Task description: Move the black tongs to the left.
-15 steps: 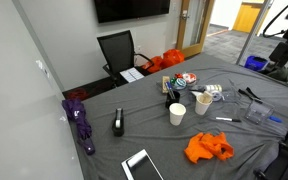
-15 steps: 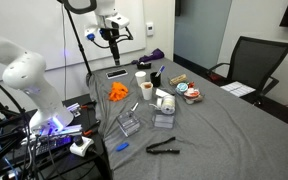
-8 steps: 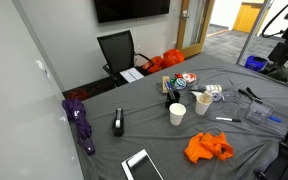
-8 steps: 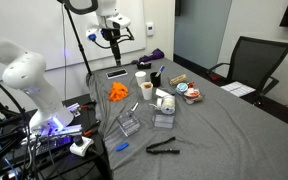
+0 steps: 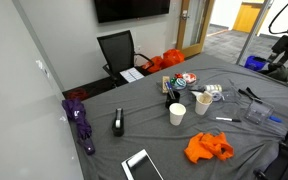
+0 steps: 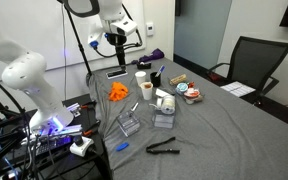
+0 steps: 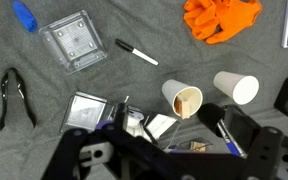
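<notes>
Counter (image 6: 234, 125): grey cloth on top, with clutter from the middle to the end under my arm.
Chair (image 5: 117, 50): black, beyond the far edge in an exterior view, apart from the counter.
Umbrella (image 5: 81, 122): purple, folded, lying along an end edge.
Gripper (image 6: 115, 43): mine, hanging high over the middle of the counter and well apart from the tongs. The fingers are wide apart.
Orange gloves (image 7: 222, 18): crumpled, lying near my end of the counter.
Clear boxes (image 6: 130, 126): two, side by side, between the cups and the tongs.
Paper cups (image 7: 183, 99): two, upright, mid-counter, next to each other.
Black block (image 5: 118, 123): near the umbrella, not touching it.
Black tongs (image 6: 163, 147): flat on the cloth toward my side of the counter. Bare cloth all round them, with one clear box nearest.
White pen (image 7: 137, 52): between a clear box and the cups.
Blue piece (image 7: 24, 16): small, just beside a clear box.
Hidden: my gripper body fills the bottom of the wrist view and covers the mid-counter clutter. The block is cut off at that view's edge.
</notes>
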You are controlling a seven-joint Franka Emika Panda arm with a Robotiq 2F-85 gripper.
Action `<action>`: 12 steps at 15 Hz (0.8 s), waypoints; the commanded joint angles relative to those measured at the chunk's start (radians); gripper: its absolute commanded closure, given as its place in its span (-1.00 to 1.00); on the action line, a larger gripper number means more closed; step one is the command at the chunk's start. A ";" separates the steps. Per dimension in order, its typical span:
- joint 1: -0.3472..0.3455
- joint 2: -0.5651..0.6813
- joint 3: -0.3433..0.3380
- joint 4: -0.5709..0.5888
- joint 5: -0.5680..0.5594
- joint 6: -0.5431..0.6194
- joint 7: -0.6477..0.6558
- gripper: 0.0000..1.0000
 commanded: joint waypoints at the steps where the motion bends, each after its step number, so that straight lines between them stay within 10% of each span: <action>1: -0.044 0.159 -0.039 0.097 0.050 0.060 -0.062 -1.00; 12: -0.118 0.486 -0.002 0.111 0.017 0.476 -0.072 -1.00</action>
